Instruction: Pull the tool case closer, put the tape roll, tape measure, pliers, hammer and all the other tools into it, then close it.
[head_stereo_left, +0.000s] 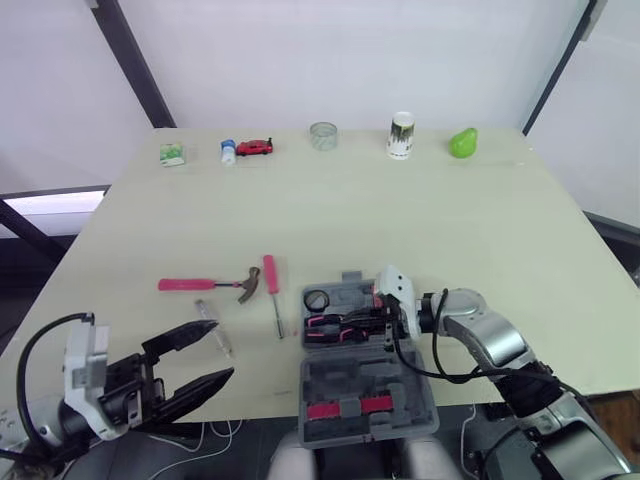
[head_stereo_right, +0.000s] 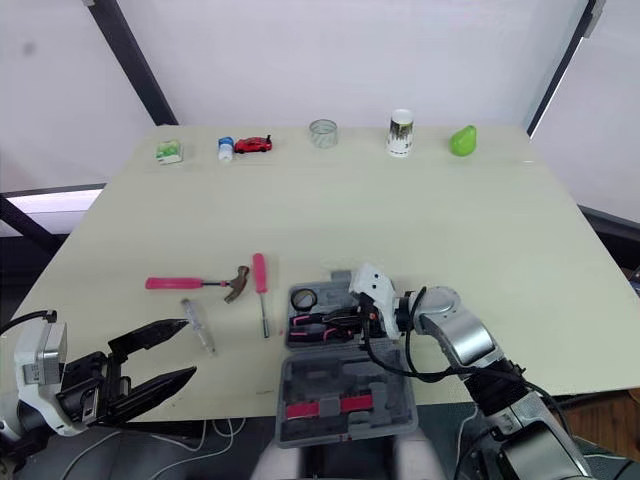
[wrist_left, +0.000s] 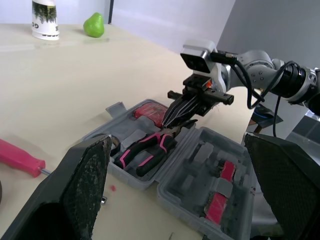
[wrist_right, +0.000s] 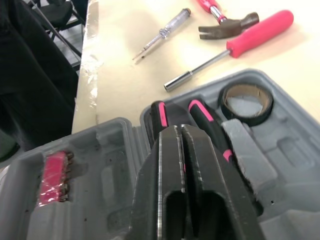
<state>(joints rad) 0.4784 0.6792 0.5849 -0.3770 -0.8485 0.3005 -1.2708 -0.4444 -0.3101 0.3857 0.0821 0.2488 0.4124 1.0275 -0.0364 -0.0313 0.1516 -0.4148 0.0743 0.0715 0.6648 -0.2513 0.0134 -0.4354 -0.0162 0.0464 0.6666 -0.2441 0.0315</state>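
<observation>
Over the open grey plastic tool case (head_stereo_left: 415, 390), right gripper (wrist_left: 170, 121) pinched together.
Pink-handled pliers (wrist_left: 147, 149) lie under its tips, near the round tape roll (wrist_right: 245, 120); left gripper (head_stereo_left: 222, 350) spreads wide.

matt grey plastic tool case (head_stereo_left: 365, 378), hammer (head_stereo_left: 212, 285) w/ glossy pink grip, smooth table (head_stereo_left: 400, 220)

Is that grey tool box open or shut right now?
Open: the tool case lies spread flat in two halves, with the pliers and tape roll showing inside.
</observation>
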